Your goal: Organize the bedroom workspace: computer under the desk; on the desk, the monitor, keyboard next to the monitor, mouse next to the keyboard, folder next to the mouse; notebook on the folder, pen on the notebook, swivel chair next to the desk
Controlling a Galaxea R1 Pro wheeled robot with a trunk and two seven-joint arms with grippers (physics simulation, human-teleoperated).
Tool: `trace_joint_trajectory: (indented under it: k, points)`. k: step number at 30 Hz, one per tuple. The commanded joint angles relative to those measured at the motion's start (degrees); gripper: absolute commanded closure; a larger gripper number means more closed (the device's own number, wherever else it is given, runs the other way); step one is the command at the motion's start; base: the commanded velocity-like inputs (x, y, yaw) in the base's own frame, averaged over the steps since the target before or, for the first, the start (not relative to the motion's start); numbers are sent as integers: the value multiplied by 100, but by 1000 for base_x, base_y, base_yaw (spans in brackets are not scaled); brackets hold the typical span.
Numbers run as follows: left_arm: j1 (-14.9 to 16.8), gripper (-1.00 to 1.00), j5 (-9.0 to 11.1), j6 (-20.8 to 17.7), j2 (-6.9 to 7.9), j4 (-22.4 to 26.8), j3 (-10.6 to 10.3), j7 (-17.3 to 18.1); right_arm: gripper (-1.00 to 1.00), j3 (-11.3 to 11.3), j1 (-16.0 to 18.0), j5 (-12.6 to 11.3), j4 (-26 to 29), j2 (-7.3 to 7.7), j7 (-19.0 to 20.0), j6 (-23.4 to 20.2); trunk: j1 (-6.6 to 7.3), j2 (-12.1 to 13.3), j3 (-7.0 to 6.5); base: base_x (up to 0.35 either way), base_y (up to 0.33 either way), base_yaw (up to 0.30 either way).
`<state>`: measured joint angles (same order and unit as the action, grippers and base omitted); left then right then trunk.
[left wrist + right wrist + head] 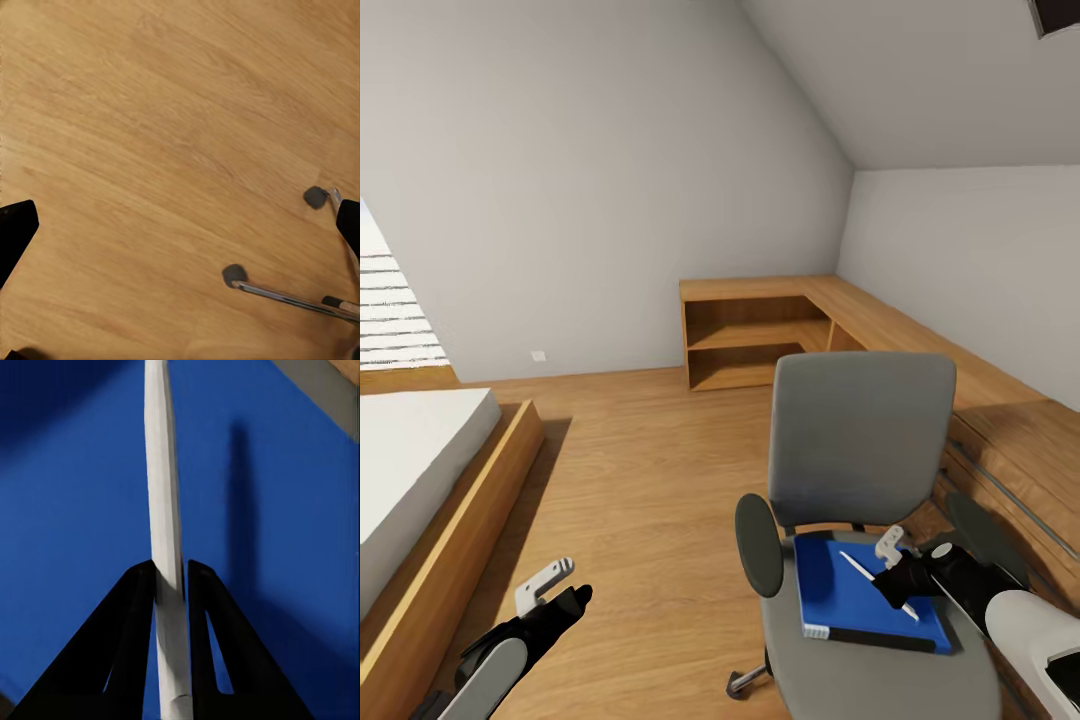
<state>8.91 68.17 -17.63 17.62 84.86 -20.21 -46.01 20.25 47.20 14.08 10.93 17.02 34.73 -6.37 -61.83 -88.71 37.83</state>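
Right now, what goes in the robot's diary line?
right hand: shut on pen | above folder on swivel chair | left hand: open, idle

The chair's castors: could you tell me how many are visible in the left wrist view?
2: one castor on a chrome leg, another castor further along beside it. The rest of the swivel chair's base lies out of frame.

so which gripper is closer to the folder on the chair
Right. The right gripper is directly over the blue folder on the swivel chair, its fingers shut on the pen. The left gripper hangs over bare floor, off to the chair's left.
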Motion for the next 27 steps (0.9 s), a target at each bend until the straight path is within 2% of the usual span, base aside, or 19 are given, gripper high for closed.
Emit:
trace_joint_trajectory:
  k: [1,7,9,11,15,20,22,27]
  points:
    - [5,-100,22,-12,5,2,-9,-41,100,-29,-1,25,30,-1,52,-50,23,39,-13,0,0,0]
    - [5,-100,18,-6,5,-90,-9,-39,100,-26,-1,0,124,-3,60,-148,155,279,-121,-12,0,0]
    - [5,-100,19,-5,5,-116,-9,-35,100,-42,-1,-12,241,0,64,-331,199,359,-157,-173,0,0]
    - [5,-100,17,-4,5,-188,-9,-24,100,-77,-1,-43,475,10,67,-650,242,440,-192,-255,0,0]
    - [5,-100,1,-4,5,-363,-9,-6,100,-239,-1,-295,1005,45,68,-1394,330,600,-264,-306,0,0]
    - [5,-100,-12,-1,-32,-434,-7,1,100,-331,-1,-568,1230,69,62,-1832,440,801,-354,-258,0,0]
    - [5,-100,-50,2,-88,-496,-20,-10,100,-342,-1,-609,1306,71,55,-1887,484,881,-390,-91,0,0]
    - [5,-100,-394,154,-246,-1036,19,-2,100,-390,-4,-704,1507,46,-133,-1935,594,1081,-480,-30,0,0]
